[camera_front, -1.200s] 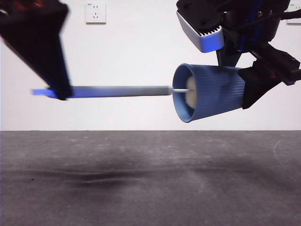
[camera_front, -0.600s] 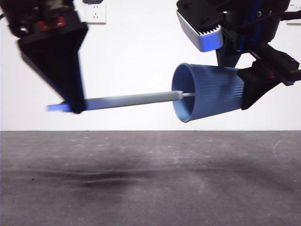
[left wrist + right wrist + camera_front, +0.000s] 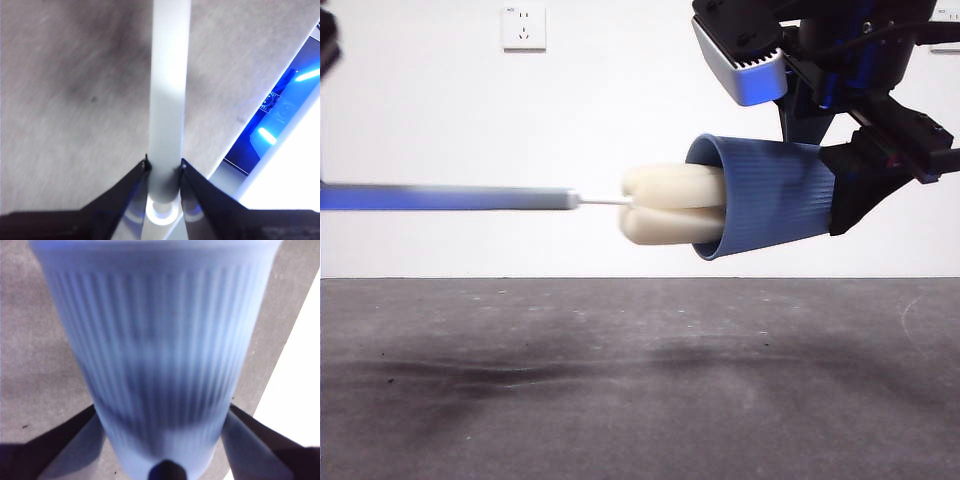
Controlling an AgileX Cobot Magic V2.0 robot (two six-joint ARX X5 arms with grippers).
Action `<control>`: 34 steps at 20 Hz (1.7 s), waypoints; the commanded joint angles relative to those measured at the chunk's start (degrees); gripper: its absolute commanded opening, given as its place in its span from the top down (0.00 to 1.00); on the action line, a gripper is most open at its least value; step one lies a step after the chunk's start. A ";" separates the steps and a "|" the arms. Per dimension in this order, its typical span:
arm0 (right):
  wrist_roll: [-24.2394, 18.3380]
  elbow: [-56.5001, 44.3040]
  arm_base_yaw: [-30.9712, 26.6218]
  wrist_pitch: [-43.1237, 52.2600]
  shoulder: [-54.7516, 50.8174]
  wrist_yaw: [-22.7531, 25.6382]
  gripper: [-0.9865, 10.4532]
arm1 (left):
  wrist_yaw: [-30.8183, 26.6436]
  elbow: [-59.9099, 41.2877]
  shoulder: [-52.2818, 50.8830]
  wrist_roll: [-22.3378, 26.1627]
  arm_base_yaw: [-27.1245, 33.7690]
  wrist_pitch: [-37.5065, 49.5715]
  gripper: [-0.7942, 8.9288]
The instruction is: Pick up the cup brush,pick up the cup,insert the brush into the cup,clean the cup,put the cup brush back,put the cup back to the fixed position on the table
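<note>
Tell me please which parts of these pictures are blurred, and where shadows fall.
Front view: the cup brush handle is smeared by motion, the cup sharp, soft dark shadows on the table. Left wrist view: table streaked, left gripper soft. Right wrist view: cup ribs soft, out of focus.

A white rectangular plastic wall socket (image 3: 523, 27) sits high above the cup brush (image 3: 450, 198), over the grey handle's middle stretch and well apart from it. It is mounted flat on a plain white painted wall (image 3: 570, 120), which runs behind the brush along its whole length.
</note>
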 commanded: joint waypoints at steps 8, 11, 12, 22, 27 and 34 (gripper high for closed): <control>6.56 -0.02 0.04 0.15 0.50 0.09 0.92 | -1.77 -0.02 -9.42 -2.10 7.23 -6.71 0.93; 20.87 -0.02 0.04 2.54 0.44 0.07 0.92 | -1.73 -0.24 -11.78 -7.61 9.11 -3.82 0.93; 26.91 -0.02 0.04 3.39 0.26 -0.11 0.92 | -1.70 -0.24 -12.11 -9.84 9.73 -2.23 0.93; 74.55 -0.02 0.09 12.52 -11.17 -21.14 0.92 | -4.28 -0.26 -4.50 -23.52 13.57 15.56 0.93; 74.66 -0.02 0.09 13.88 -18.62 -21.11 0.92 | -1.46 -0.26 7.52 -28.48 13.77 25.49 0.93; 73.70 -0.02 0.09 10.71 -25.57 -20.48 0.92 | 0.15 -0.26 22.86 -34.67 13.64 32.72 0.93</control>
